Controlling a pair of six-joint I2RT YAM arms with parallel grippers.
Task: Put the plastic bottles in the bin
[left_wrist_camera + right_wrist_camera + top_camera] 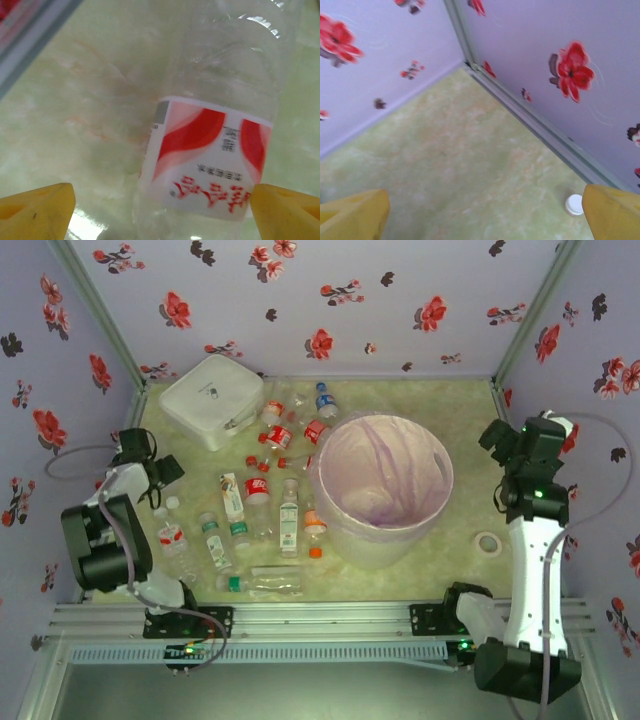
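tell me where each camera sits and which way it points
top external: above and behind the bases, looking down on table, bin and plastic bottles; left arm and right arm show.
left wrist: low over the table, facing a red-labelled bottle between the fingertips of the left gripper.
right wrist: faces a corner of the floral walls; the open right gripper frames it.
shared: top external and right wrist both see floral walls.

Robot test booth: floral-papered walls (330, 280), aluminium frame (330, 618), marbled tabletop (470, 570).
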